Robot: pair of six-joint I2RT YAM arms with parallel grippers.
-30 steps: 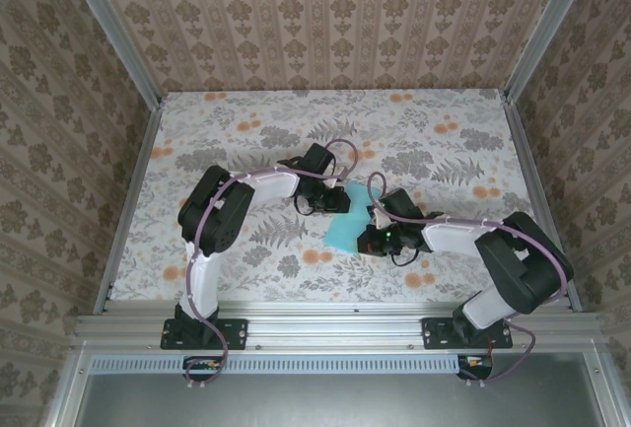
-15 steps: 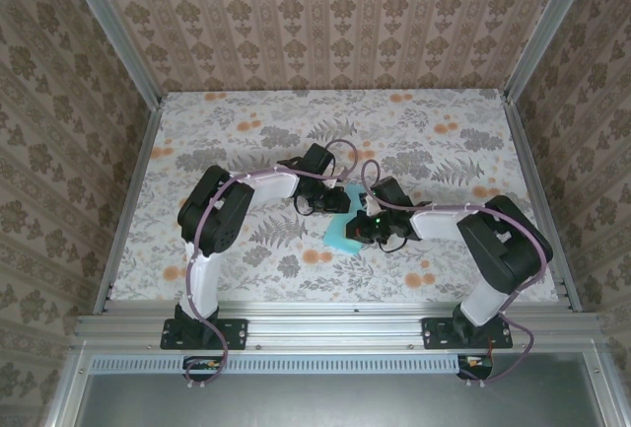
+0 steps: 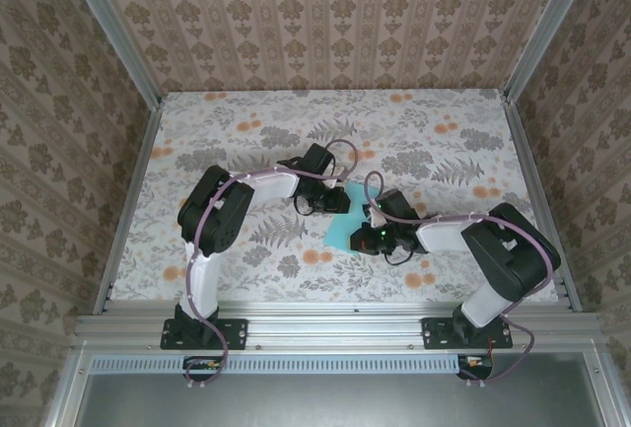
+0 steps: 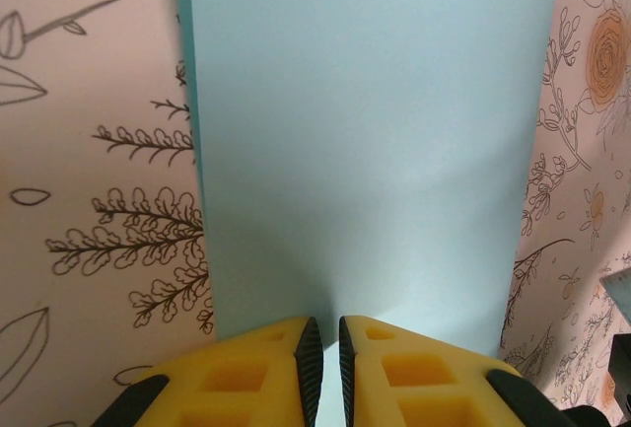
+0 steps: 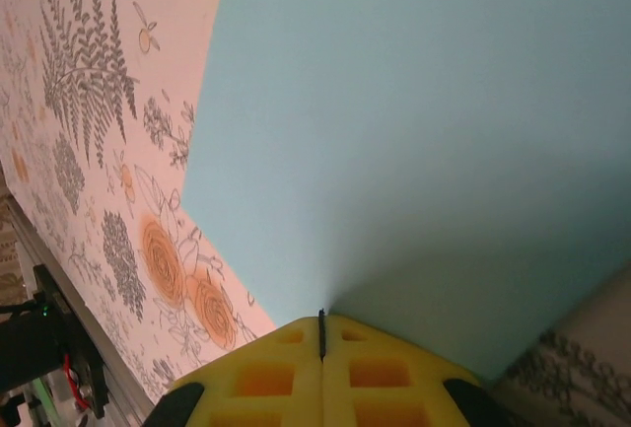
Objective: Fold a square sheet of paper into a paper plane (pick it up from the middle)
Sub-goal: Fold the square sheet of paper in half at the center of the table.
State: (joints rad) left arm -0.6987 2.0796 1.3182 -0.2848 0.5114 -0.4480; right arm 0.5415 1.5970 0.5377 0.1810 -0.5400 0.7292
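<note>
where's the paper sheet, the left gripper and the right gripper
square sheet of paper (image 4: 365, 151), left wrist view, middle of its turquoise face
left gripper (image 4: 325, 336), left wrist view, gap between its yellow fingertips
right gripper (image 5: 321, 326), right wrist view, seam between its closed fingertips

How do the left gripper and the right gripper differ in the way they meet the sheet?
The left gripper shows a narrow slit between its fingers; the right gripper is shut tight on the square sheet of paper. From above, the left gripper meets the sheet from the left, the right gripper from the near right. Both have yellow fingers at the turquoise sheet's edge.
</note>
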